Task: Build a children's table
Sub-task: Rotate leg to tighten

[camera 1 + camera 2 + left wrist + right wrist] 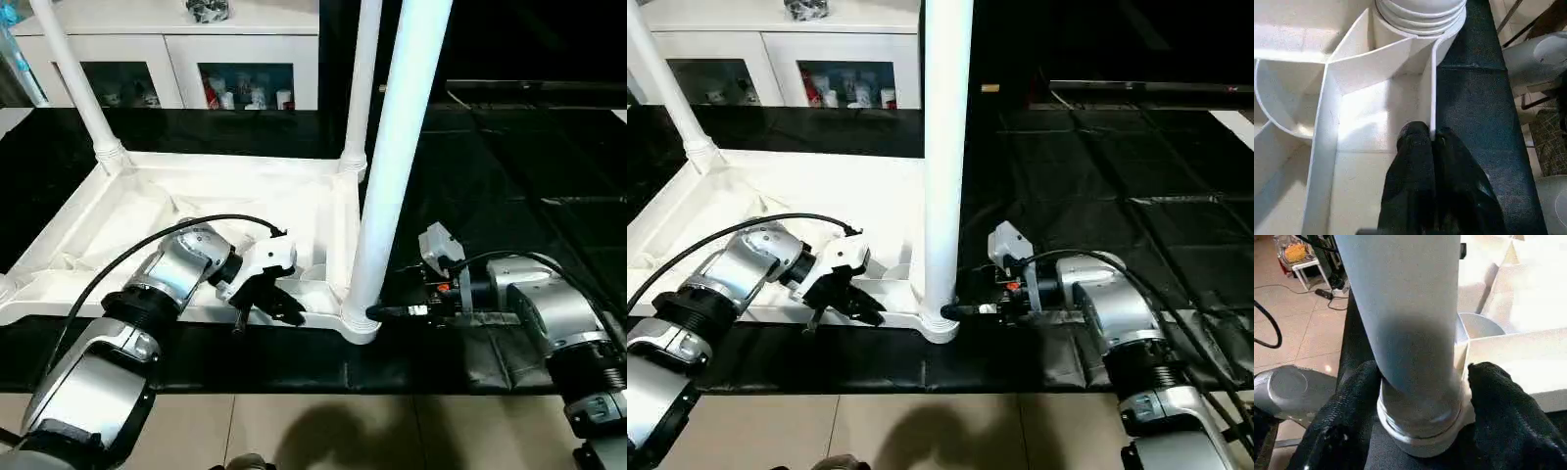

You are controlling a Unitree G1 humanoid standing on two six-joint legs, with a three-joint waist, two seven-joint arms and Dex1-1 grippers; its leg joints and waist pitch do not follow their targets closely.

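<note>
Looking down from the head view: the tabletop [196, 211] lies upside down on the black mat [490, 157], three legs standing in its corner sockets.
Left gripper [279, 304]: at the tabletop's near rim.
Right gripper [387, 313]: at the base of the near leg [392, 166].
Background: white cabinet [167, 49].
Left wrist view: black fingers [1418, 161] clenched on the thin rim wall [1431, 88], one finger on each side.
Right wrist view: fingers [1493, 396] flank the leg's base just above its socket [1425, 435], grasping it; the left finger presses the tube.
</note>
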